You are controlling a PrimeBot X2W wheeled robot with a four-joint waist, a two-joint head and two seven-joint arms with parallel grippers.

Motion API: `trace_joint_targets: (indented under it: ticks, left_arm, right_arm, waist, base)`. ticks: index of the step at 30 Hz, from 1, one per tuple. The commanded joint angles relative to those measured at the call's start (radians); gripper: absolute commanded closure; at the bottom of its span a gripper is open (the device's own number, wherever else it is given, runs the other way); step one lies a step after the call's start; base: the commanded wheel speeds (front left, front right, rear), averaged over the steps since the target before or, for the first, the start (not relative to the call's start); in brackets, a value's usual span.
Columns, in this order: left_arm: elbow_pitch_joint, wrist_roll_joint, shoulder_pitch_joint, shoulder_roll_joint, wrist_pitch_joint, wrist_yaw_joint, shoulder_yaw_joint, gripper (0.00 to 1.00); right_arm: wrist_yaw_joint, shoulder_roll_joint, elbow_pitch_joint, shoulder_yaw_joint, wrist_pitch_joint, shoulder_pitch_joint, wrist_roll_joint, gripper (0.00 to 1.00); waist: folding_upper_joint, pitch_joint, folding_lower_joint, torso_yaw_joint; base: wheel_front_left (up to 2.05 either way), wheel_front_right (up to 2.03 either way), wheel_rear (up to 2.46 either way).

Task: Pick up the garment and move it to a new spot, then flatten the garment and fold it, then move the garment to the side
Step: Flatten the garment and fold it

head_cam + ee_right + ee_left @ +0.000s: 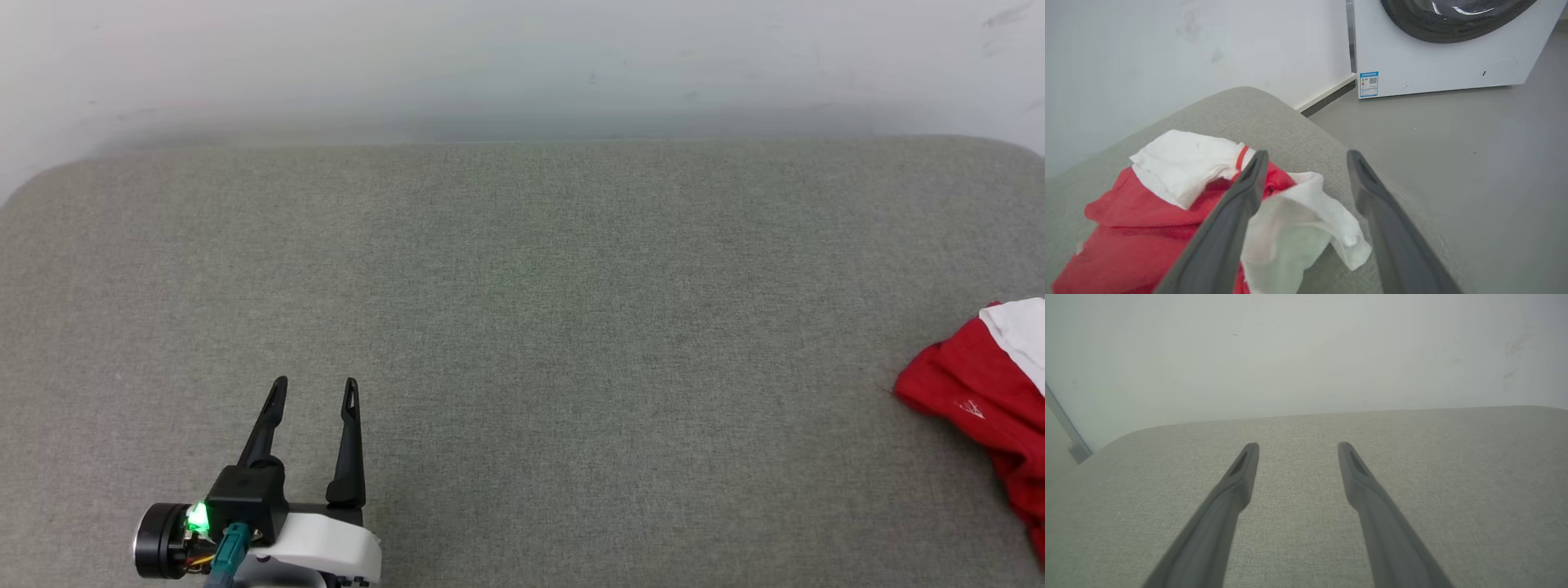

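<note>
Garment (1139, 228): red heap with white sleeves, crumpled, lying on the grey fabric bench (1241, 110) close to its rounded corner. In the right wrist view it sits from 7 to 9 o'clock, with the red body lowest. One white sleeve, a red stripe near its hem, is folded over the top toward 10 o'clock. A second white sleeve trails down toward 6 o'clock.

Right claw (1308, 154): fingers spread wide, gripping nothing. The finger at 7 o'clock crosses in front of the red cloth; contact cannot be told. The trailing white sleeve lies loose in the gap between the two fingers. The finger at 5 o'clock stands over the bench edge and the floor (1453, 143).

Head view: the garment is at 3 to 4 o'clock, cut by the frame edge, with a small white mark on the red cloth.

Left claw (315, 381): at 7 o'clock, well apart from the garment. Its fingers point to 12, spread wide, with only bench fabric between them. A green light (197, 517) glows on its wrist housing. The left wrist view agrees: both fingers over grey fabric.

Farther out, a pale wall (522, 65) stands behind the bench at 12 o'clock. In the right wrist view, past the bench corner, a white washing machine (1433, 53) stands on the floor at 1 o'clock. It has a dark round door and a small blue-and-white label (1369, 83) low on its front.
</note>
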Motion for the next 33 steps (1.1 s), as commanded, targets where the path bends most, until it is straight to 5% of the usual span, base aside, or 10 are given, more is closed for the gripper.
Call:
trace_joint_targets:
  ticks: [1, 9, 15, 27, 33]
  left_arm:
    - [-0.003, 0.002, 0.007, 0.000, -0.005, 0.003, 0.001, 0.00]
    - [-0.012, 0.007, 0.008, -0.001, -0.005, 0.004, -0.002, 0.00]
    - [-0.021, 0.012, -0.018, 0.000, -0.005, -0.002, -0.003, 0.00]
    - [-0.032, 0.009, -0.070, -0.001, -0.005, 0.003, -0.011, 0.00]
    - [-0.035, 0.007, -0.100, -0.001, -0.005, -0.001, -0.018, 0.00]
  right_arm:
    - [-0.001, 0.007, -0.026, -0.011, -0.003, 0.011, -0.017, 0.00]
    - [-0.001, 0.001, -0.354, -0.038, 0.029, -0.006, -0.197, 0.00]
    - [-0.001, -0.113, -0.501, 0.098, 0.277, -0.053, -0.222, 0.00]
    - [-0.001, -0.360, -0.472, 0.347, 0.874, -0.052, -0.052, 0.00]
    - [-0.001, -0.368, -0.342, 0.424, 0.929, -0.122, -0.062, 0.00]
  waist:
    - [0.0000, -0.002, 0.0000, -0.002]
    - [0.0000, 0.001, 0.0000, -0.011]
    - [0.0000, 0.031, 0.0000, -0.007]
    - [0.0000, 0.119, 0.0000, 0.030]
    - [0.0000, 0.174, 0.0000, 0.053]
  base:
    - [0.00, 0.00, 0.00]
    - [0.00, 0.00, 0.00]
    - [0.00, 0.00, 0.00]
    - [0.00, 0.00, 0.00]
    - [0.00, 0.00, 0.00]
